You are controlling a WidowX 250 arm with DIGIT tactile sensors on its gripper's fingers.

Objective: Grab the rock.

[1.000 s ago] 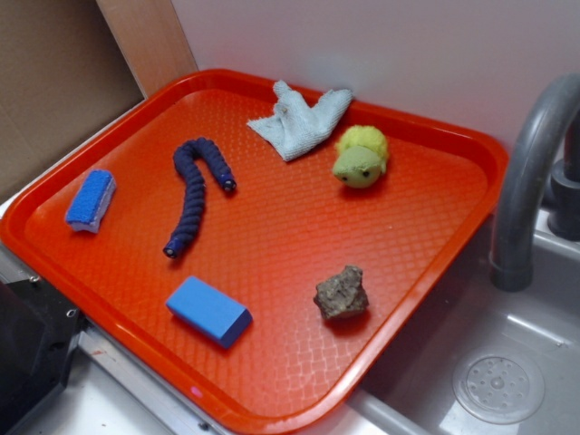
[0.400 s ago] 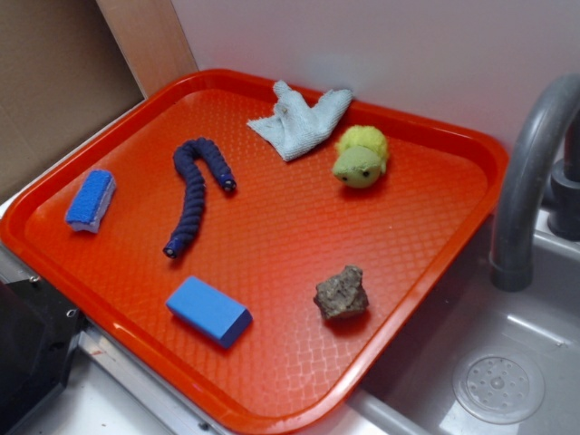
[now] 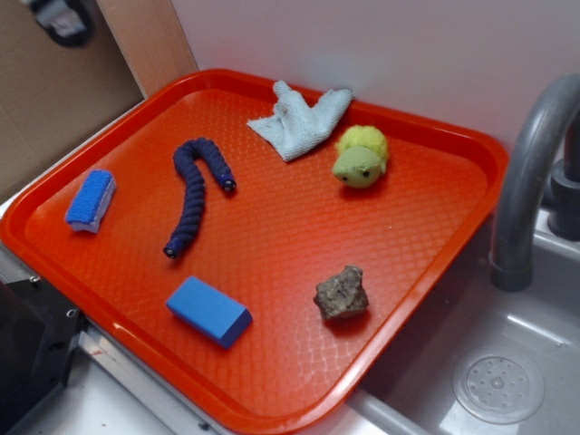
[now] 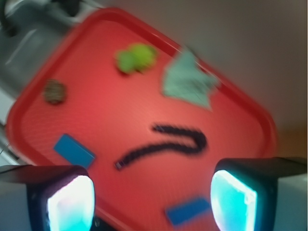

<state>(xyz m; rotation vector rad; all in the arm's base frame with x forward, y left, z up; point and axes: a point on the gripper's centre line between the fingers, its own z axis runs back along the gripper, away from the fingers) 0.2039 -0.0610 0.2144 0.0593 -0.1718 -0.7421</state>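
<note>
The rock (image 3: 342, 293) lies on the red tray (image 3: 435, 245) toward five o'clock, alone, a little way in from the right-hand rim. It looks hard, dense and heavy for its bulk; the pitted, angular faces should give grip, but the uneven facets could let it twist or squirt out if pinched on a slope. The likeliest hold is across its narrower middle, pads on two roughly opposite flats, coming straight down.

The pincer (image 4: 151, 197) is high above the tray and well apart from everything, its two fingers (image 4: 70, 199) spread wide with nothing between them — the wrist view is blurred, yet the gap is plain. In that view the rock sits far off at ten o'clock.

Nothing crowds the stone. The blue block (image 3: 209, 311) lies to its nine o'clock, clearly apart; the yellow-green plush toy (image 3: 361, 157) is at twelve, the grey cloth (image 3: 297, 121) beyond at eleven. The dark blue beaded snake (image 3: 195, 192) and small blue sponge (image 3: 91, 200) lie farther left. The grey faucet (image 3: 530, 181) rises beside the tray at three o'clock — probably the one thing to mind.
</note>
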